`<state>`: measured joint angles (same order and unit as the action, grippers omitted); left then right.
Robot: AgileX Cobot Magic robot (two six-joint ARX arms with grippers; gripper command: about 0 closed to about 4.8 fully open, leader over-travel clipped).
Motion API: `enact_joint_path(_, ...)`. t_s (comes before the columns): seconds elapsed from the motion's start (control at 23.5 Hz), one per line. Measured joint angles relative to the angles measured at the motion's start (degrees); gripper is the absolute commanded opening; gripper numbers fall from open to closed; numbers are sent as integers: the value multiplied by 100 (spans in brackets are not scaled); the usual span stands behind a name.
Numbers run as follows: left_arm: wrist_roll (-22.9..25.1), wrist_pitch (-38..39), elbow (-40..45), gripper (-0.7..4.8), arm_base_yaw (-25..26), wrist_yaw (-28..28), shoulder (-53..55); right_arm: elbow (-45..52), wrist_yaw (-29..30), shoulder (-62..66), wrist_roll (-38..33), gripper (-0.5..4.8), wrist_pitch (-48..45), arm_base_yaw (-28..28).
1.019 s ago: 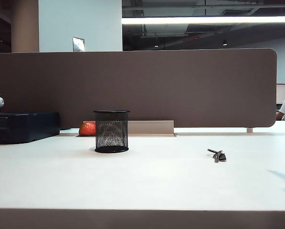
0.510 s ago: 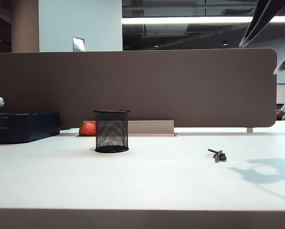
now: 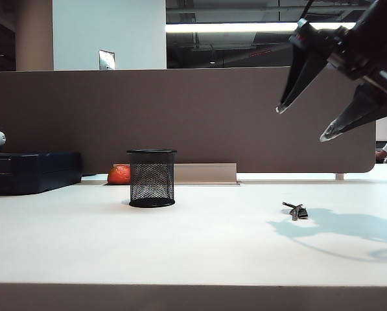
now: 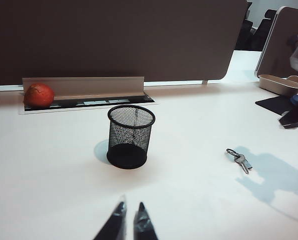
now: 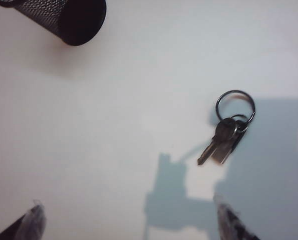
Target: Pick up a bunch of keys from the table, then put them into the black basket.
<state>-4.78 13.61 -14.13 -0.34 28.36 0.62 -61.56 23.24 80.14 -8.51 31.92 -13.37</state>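
White table (image 3: pixel 199 253) bearing black basket (image 3: pixel 152 178), bunch of keys (image 3: pixel 295 210), dark case (image 3: pixel 31 172), orange fruit (image 3: pixel 118 175)

1. One bunch of keys (image 3: pixel 295 210) on the tabletop (image 3: pixel 199 246).
2. One black basket (image 3: pixel 152 178).
3. One orange-red fruit (image 3: pixel 118 175).
4. One dark case (image 3: pixel 31 172).
5. Two grippers: the right gripper (image 3: pixel 302 123), the left gripper (image 4: pixel 128 217).

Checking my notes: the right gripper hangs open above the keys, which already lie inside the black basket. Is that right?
Not quite. The right gripper does hang open above the keys, but they lie on the table, well apart from the basket, which holds nothing visible. The exterior view shows it; the left wrist view confirms it.
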Motion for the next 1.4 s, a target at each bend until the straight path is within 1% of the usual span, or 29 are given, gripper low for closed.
enact_joint_path(0.21,0,-2,0,30,0,2,0,-310,-72,466,48,479,-2,11)
enact_joint_path(0.72,0,-2,0,30,0,0,-4,-385,-74,1423,48,479,-76,-22)
enact_joint_path(0.89,0,-2,0,30,0,-2,-4,-409,-72,1659,50,479,-302,-63)
enact_joint_path(1.1,0,4,0,30,0,0,-2,-837,-74,2072,50,479,-334,-63)
enact_joint_path(1.4,0,22,0,30,0,0,-2,-1106,-179,2302,50,479,-378,-105)
